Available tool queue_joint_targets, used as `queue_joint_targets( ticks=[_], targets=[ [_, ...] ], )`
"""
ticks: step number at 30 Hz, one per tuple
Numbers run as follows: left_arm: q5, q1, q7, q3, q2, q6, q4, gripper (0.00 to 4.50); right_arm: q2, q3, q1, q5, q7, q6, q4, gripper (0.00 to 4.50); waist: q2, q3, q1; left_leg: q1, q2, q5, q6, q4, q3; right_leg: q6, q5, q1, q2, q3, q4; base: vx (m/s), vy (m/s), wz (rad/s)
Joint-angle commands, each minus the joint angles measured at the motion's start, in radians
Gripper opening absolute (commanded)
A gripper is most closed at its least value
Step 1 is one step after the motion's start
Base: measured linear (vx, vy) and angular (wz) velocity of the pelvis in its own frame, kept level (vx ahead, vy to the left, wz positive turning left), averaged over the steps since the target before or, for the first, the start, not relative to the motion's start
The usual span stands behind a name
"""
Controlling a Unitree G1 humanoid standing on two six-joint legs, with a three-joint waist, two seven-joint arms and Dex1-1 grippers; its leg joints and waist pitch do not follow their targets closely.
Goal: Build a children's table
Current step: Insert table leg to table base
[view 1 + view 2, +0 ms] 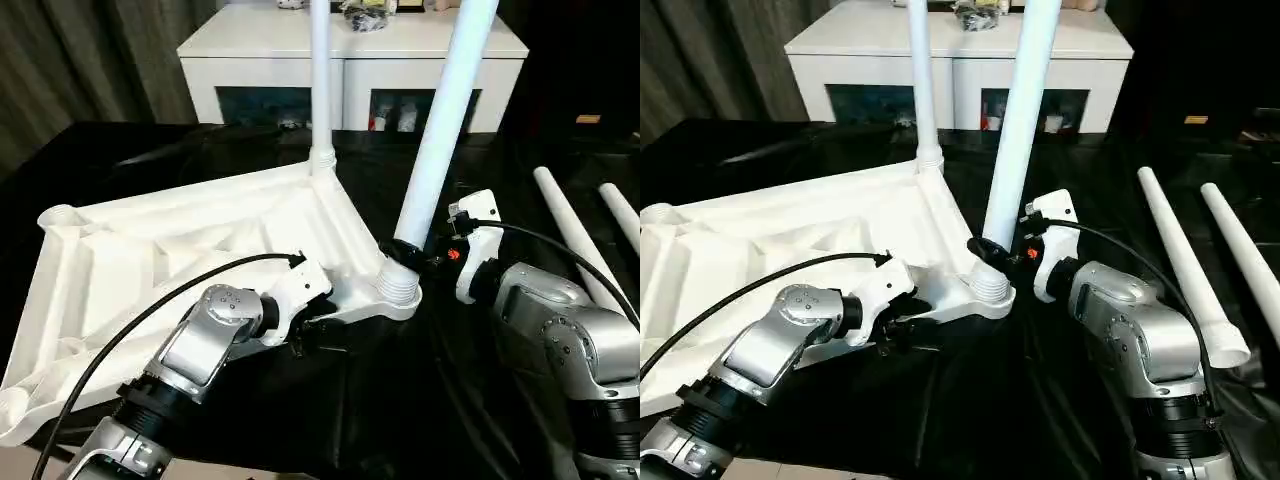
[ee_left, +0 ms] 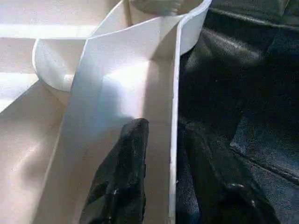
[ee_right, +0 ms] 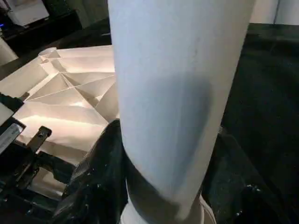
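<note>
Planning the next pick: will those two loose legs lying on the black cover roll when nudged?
Probably. The loose legs are smooth round tubes lying flat on the black cover. Their taper suggests they'd curve rather than roll straight. Likely stiff and light: hollow end visible.

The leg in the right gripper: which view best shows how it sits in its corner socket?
The right eye view: the leg meets the threaded socket with the right gripper around it just above. The left eye view shows the same. The right wrist view has the shaft close up between the fingers; the left wrist view catches the socket's rim.
</note>
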Motion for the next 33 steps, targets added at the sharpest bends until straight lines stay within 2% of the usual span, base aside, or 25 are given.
queue_joint_targets(
  ticks=[1, 5, 7, 8, 9, 10, 13, 15, 16, 18, 19, 20, 21, 24, 27, 29, 30, 33],
  targets=[
    [0.004, 0.011, 0.009, 0.002, 0.025, 0.056, 0.013, 1.18, -0.001, -0.002, -0.012, 0.007, -0.003, 0.008, -0.034, 1.84, -0.013, -0.052, -0.001, 0.005, 0.02, -0.297, -0.01, -0.08, -0.009, -0.159, -0.381, 0.044, -0.044, 0.029, -0.088, 0.0, 0.0, 0.0],
    [-0.014, 0.024, 0.0, 0.015, 0.037, 0.066, -0.008, 0.8, -0.005, -0.005, -0.011, 0.007, 0.001, 0.002, -0.029, 1.84, -0.013, -0.053, -0.007, 0.002, 0.02, -0.289, -0.005, -0.079, -0.01, -0.159, -0.377, 0.045, -0.044, 0.028, -0.088, 0.0, 0.0, 0.0],
    [-0.015, 0.029, -0.004, 0.015, 0.039, 0.062, -0.011, 0.74, -0.007, -0.005, -0.01, 0.005, 0.004, 0.0, -0.028, 1.84, -0.012, -0.054, -0.007, 0.004, 0.02, -0.285, -0.002, -0.078, -0.009, -0.165, -0.366, 0.042, -0.043, 0.029, -0.089, 0.0, 0.0, 0.0],
    [-0.017, 0.036, -0.009, 0.014, 0.042, 0.062, -0.017, 0.7, -0.009, -0.004, -0.009, 0.003, 0.006, -0.005, -0.026, 1.84, -0.006, -0.054, -0.005, 0.004, 0.021, -0.276, -0.003, -0.079, -0.009, -0.173, -0.341, 0.043, -0.043, 0.029, -0.085, 0.0, 0.0, 0.0],
    [-0.017, 0.038, -0.01, 0.014, 0.043, 0.062, -0.018, 0.7, -0.01, -0.003, -0.009, 0.002, 0.006, -0.006, -0.025, 1.84, -0.008, -0.055, -0.006, 0.003, 0.021, -0.275, -0.002, -0.078, -0.009, -0.175, -0.33, 0.043, -0.042, 0.029, -0.085, 0.0, 0.0, 0.0],
    [-0.024, 0.053, -0.019, 0.009, 0.045, 0.054, -0.031, 0.5, -0.014, -0.003, -0.008, -0.002, 0.011, -0.015, -0.021, 1.84, -0.009, -0.055, -0.006, 0.002, 0.022, -0.274, -0.002, -0.078, -0.009, -0.178, -0.321, 0.045, -0.042, 0.029, -0.084, 0.0, 0.0, 0.0],
    [-0.031, 0.072, -0.035, -0.008, 0.058, 0.04, -0.057, 0.32, -0.017, -0.004, -0.01, -0.004, 0.02, -0.027, -0.008, 1.84, -0.008, -0.058, -0.006, 0.002, 0.022, -0.257, 0.003, -0.076, -0.008, -0.193, -0.276, 0.048, -0.043, 0.029, -0.079, 0.0, 0.0, 0.0],
    [-0.023, 0.082, -0.043, -0.023, 0.07, 0.033, -0.066, 0.02, -0.018, 0.001, -0.015, -0.002, 0.033, -0.031, 0.006, 1.84, -0.007, -0.06, -0.005, 0.002, 0.021, -0.233, 0.012, -0.074, -0.007, -0.202, -0.245, 0.049, -0.042, 0.029, -0.077, 0.0, 0.0, 0.0],
    [-0.021, 0.083, -0.046, -0.027, 0.075, 0.024, -0.066, 0.0, -0.017, 0.003, -0.017, 0.001, 0.039, -0.03, 0.009, 1.84, -0.007, -0.06, -0.005, 0.003, 0.022, -0.228, 0.014, -0.075, -0.006, -0.205, -0.235, 0.05, -0.042, 0.029, -0.076, 0.0, 0.0, 0.0],
    [-0.028, 0.084, -0.044, -0.022, 0.072, 0.022, -0.065, 0.0, -0.023, 0.019, -0.023, 0.002, 0.061, -0.027, 0.022, 1.84, -0.018, -0.061, -0.005, 0.002, 0.022, -0.212, 0.023, -0.074, -0.005, -0.213, -0.218, 0.053, -0.042, 0.028, -0.074, 0.0, 0.0, 0.0],
    [-0.028, 0.082, -0.041, -0.02, 0.071, 0.022, -0.065, 0.0, -0.027, 0.026, -0.026, -0.001, 0.071, -0.026, 0.027, 1.84, -0.013, -0.061, -0.003, 0.002, 0.023, -0.199, 0.025, -0.074, -0.005, -0.219, -0.207, 0.053, -0.042, 0.028, -0.072, 0.0, 0.0, 0.0],
    [-0.029, 0.08, -0.038, -0.015, 0.071, 0.022, -0.064, 0.0, -0.032, 0.033, -0.029, 0.0, 0.083, -0.022, 0.033, 1.84, -0.019, -0.06, -0.005, 0.002, 0.023, -0.197, 0.028, -0.073, -0.003, -0.223, -0.204, 0.053, -0.042, 0.029, -0.073, 0.0, 0.0, 0.0],
    [-0.028, 0.078, -0.036, -0.013, 0.071, 0.022, -0.063, 0.0, -0.035, 0.037, -0.031, 0.002, 0.09, -0.019, 0.036, 1.84, -0.018, -0.059, -0.003, 0.002, 0.023, -0.201, 0.031, -0.073, -0.003, -0.223, -0.219, 0.053, -0.044, 0.029, -0.073, 0.0, 0.0, 0.0],
    [-0.039, 0.079, -0.039, -0.005, 0.077, 0.022, -0.071, 0.0, -0.055, 0.063, -0.044, -0.008, 0.12, -0.013, 0.054, 1.84, -0.029, -0.057, -0.004, 0.002, 0.023, -0.206, 0.032, -0.073, -0.002, -0.211, -0.269, 0.052, -0.045, 0.029, -0.077, 0.0, 0.0, 0.0],
    [-0.044, 0.082, -0.044, -0.004, 0.083, 0.02, -0.078, 0.0, -0.055, 0.067, -0.048, -0.019, 0.124, -0.023, 0.067, 1.84, -0.028, -0.057, -0.002, 0.002, 0.023, -0.195, 0.034, -0.072, -0.002, -0.198, -0.286, 0.051, -0.046, 0.03, -0.077, 0.0, 0.0, 0.0],
    [-0.048, 0.088, -0.056, -0.002, 0.093, 0.013, -0.086, 0.0, -0.054, 0.07, -0.055, -0.032, 0.124, -0.039, 0.086, 1.84, -0.027, -0.059, -0.002, 0.002, 0.024, -0.179, 0.034, -0.071, -0.002, -0.204, -0.261, 0.051, -0.046, 0.03, -0.074, 0.0, 0.0, 0.0],
    [-0.049, 0.09, -0.059, -0.001, 0.096, 0.01, -0.088, 0.0, -0.053, 0.07, -0.057, -0.034, 0.124, -0.044, 0.092, 1.84, -0.034, -0.06, -0.003, 0.001, 0.023, -0.168, 0.038, -0.069, -0.001, -0.21, -0.24, 0.052, -0.045, 0.031, -0.073, 0.0, 0.0, 0.0],
    [-0.058, 0.099, -0.085, -0.002, 0.113, -0.005, -0.104, 0.0, -0.041, 0.063, -0.07, -0.034, 0.122, -0.064, 0.129, 1.84, -0.03, -0.061, -0.002, 0.0, 0.023, -0.156, 0.045, -0.068, -0.001, -0.219, -0.219, 0.053, -0.046, 0.029, -0.069, 0.0, 0.0, 0.0]
  ],
)
